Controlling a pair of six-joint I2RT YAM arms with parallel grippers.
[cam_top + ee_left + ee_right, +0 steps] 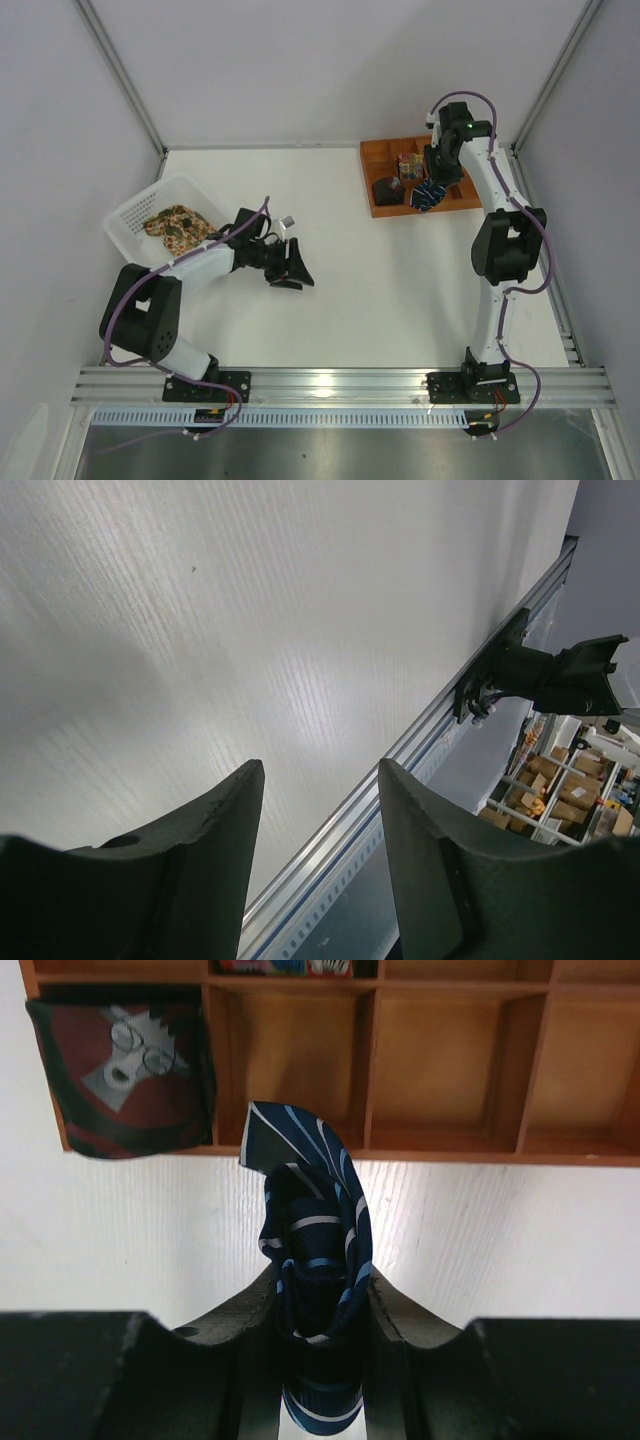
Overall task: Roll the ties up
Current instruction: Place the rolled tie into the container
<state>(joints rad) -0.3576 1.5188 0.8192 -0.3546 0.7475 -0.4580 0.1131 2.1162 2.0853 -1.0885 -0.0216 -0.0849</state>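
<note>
My right gripper (320, 1290) is shut on the rolled navy tie (312, 1250) with pale-blue stripes. It holds the roll above the near edge of the orange tray (450, 1150); in the top view the tie (429, 194) hangs over the tray (385, 207). The tan floral tie (177, 227) lies bunched in the white basket (140, 205) at the left. My left gripper (293, 268) is open and empty over the table, right of the basket; its fingers (205, 850) show nothing between them.
The tray holds a dark maroon rolled tie (125, 1070) in its near left compartment and colourful items (410, 163) in a back compartment. The aluminium rail (340, 385) runs along the near edge. Grey walls enclose the table.
</note>
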